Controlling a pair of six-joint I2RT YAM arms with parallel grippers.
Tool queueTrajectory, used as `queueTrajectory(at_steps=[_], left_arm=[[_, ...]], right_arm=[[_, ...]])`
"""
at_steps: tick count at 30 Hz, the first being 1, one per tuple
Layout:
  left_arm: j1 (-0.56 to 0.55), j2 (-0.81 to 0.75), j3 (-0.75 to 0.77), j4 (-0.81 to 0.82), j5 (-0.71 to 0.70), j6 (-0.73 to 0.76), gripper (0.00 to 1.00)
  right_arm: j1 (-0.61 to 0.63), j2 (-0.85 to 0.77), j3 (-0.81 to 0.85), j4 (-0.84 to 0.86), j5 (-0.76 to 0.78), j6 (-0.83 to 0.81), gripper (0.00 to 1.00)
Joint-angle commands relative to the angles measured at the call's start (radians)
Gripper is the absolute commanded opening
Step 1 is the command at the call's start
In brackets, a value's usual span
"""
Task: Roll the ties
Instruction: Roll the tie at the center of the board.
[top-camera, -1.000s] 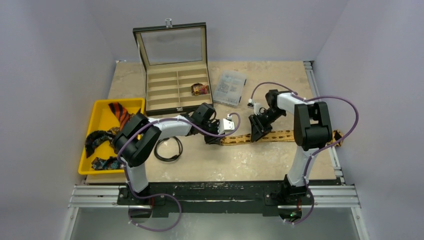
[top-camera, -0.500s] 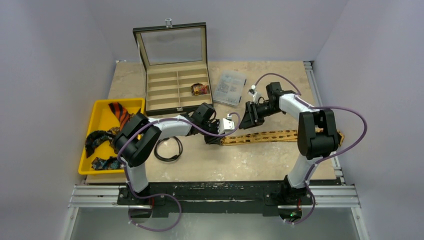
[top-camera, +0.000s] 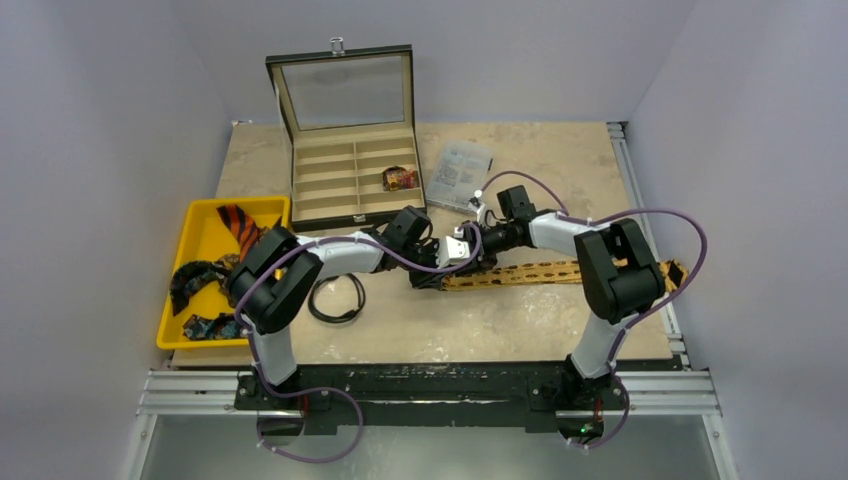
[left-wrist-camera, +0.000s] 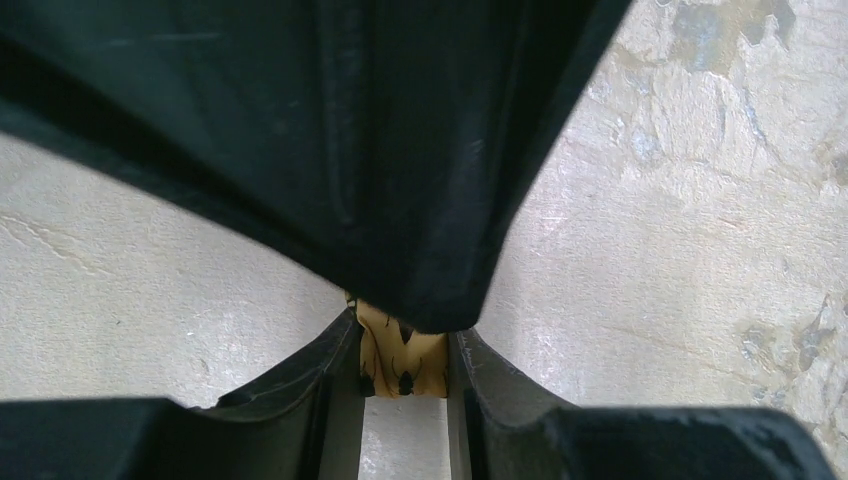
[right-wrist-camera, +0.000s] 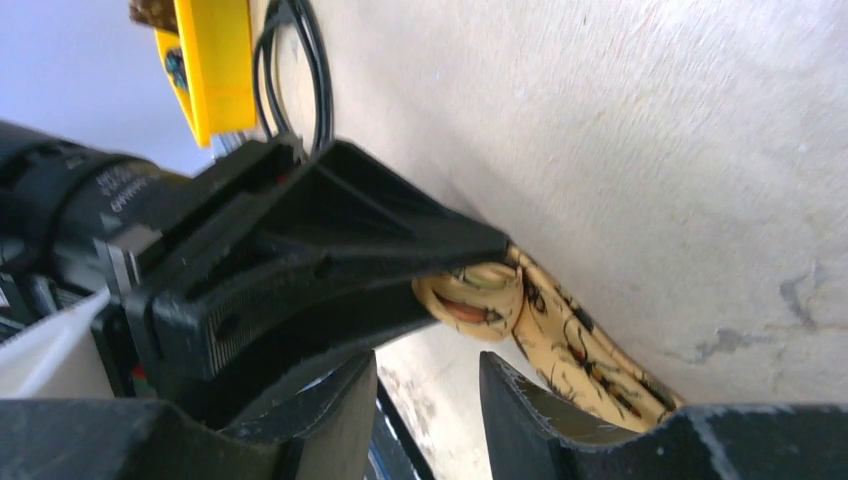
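The tan-gold tie lies along the counter in the view from above, most of its length flat and stretching toward the right edge. The left tool is down on its near end, and the right tool has its tip just beside it. One rolled tie already sits in a compartment of the open case. The orange striped tie and some dark ties wait loose in the yellow tray.

From the left wrist, spotted fabric fills the gap between the fingers, so this tool is pinching the tie (a dark shape above hides the rest).

From the right wrist, that tool's jaws stand spread with only bare counter between them, holding nothing. Ahead, the tie's end curls into a small first coil at the left tool's tip.

By my judgement the roll is barely begun, with nearly the whole tie left to wind and the tray's ties after it.
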Motion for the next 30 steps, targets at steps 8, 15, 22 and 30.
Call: queueTrajectory(at_steps=[8, 15, 22, 30], left_arm=[[-0.020, 0.062, -0.050, -0.094, -0.062, -0.014, 0.16], [-0.020, 0.062, -0.053, -0.093, -0.063, -0.021, 0.16], [-0.020, 0.055, -0.059, -0.093, -0.065, -0.018, 0.16], [-0.020, 0.057, -0.060, -0.087, -0.067, -0.019, 0.16]], right_arm=[[0.064, 0.055, 0.017, 0.180, 0.069, 0.151, 0.41], [0.065, 0.071, 0.036, 0.108, 0.095, 0.100, 0.40], [0.067, 0.094, 0.062, 0.025, 0.159, 0.041, 0.38], [0.079, 0.083, 0.067, 0.006, 0.202, 0.039, 0.35]])
